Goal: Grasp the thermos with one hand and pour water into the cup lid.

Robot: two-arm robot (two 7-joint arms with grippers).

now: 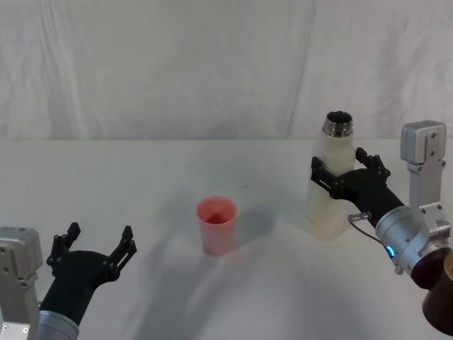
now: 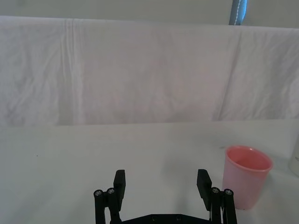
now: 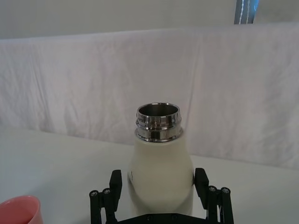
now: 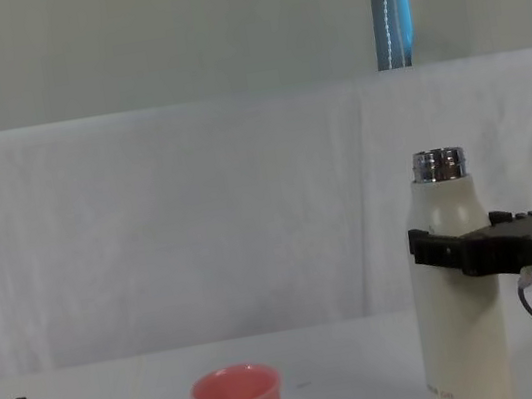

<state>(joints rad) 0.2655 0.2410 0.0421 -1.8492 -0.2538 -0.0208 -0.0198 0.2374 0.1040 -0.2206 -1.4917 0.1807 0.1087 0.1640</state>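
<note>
Between the right gripper's (image 1: 345, 172) open fingers stands the thermos (image 1: 330, 185), bracketed for a grasp, not yet clamped; cup (image 1: 216, 224) waits left; left gripper (image 1: 95, 246) idle, open, empty.

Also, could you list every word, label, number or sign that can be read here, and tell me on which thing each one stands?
No text here can be read.
Thermos: small dark print near its base, too small to read.
Cup lid: plain pink, no marking.
Right claw, its fingers either side of the thermos, and left claw, open at the near left: no labels.
</note>
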